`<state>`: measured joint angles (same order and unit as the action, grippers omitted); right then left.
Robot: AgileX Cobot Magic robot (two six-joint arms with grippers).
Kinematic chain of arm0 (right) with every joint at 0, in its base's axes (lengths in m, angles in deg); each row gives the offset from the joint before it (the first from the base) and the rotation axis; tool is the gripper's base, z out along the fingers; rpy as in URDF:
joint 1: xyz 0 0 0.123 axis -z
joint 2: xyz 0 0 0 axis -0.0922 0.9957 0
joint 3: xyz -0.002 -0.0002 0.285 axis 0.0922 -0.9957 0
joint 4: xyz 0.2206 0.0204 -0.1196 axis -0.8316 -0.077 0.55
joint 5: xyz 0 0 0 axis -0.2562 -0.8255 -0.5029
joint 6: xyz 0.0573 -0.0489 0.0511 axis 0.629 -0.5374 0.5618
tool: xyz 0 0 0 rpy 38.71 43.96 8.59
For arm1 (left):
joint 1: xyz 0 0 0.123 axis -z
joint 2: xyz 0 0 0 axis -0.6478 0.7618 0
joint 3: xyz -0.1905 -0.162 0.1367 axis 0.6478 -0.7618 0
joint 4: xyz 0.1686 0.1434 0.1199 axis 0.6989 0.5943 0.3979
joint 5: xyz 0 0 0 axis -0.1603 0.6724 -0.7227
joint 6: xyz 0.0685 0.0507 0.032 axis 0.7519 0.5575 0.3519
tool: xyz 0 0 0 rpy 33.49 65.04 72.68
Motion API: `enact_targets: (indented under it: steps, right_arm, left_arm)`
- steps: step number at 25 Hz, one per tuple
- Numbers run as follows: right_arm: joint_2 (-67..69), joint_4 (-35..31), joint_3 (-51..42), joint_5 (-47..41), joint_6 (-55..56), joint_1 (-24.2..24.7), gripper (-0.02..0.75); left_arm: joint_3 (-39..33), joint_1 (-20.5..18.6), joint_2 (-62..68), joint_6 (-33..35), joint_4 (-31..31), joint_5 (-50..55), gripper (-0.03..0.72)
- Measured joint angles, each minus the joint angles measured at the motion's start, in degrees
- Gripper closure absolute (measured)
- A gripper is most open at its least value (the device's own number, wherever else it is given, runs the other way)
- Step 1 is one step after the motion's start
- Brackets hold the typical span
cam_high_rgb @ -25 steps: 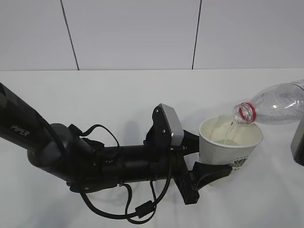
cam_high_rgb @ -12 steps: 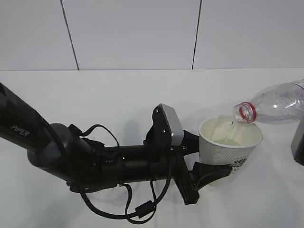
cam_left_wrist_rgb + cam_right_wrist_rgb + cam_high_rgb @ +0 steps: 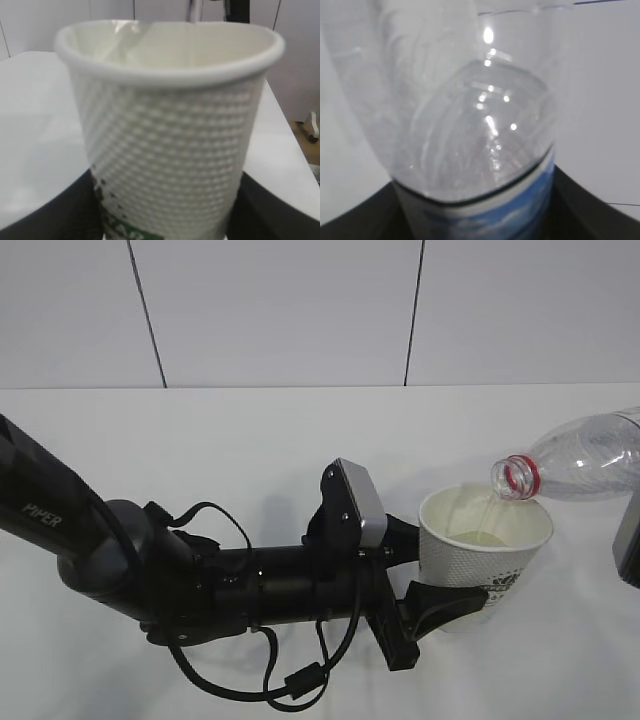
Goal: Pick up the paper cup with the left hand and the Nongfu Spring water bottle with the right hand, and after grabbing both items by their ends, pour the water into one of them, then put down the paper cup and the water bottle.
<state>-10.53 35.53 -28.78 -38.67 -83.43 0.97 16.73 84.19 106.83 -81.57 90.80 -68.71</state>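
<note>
We see the left gripper (image 3: 432, 575) clamping the cup (image 3: 484, 552); the right gripper (image 3: 480, 220) grips the bottle (image 3: 580, 462), tipped over the cup's rim.

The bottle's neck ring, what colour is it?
Red. The neck ring shows best in the exterior view.

Nongfu Spring water bottle (image 3: 470, 130) — close, clear

Black "PIPER"-lettered left hand (image 3: 440, 585), loose cables, grey camera block (image 3: 360, 502).
</note>
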Motion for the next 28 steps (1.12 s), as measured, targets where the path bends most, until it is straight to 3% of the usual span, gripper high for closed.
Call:
enact_targets:
  steps: [28]
  right_arm:
    - [0.0, -0.7, 0.0, 0.0, -0.7, 0.0, 0.288]
  left_arm:
    - [0.0, 0.0, 0.1, 0.0, 0.0, 0.0, 0.221]
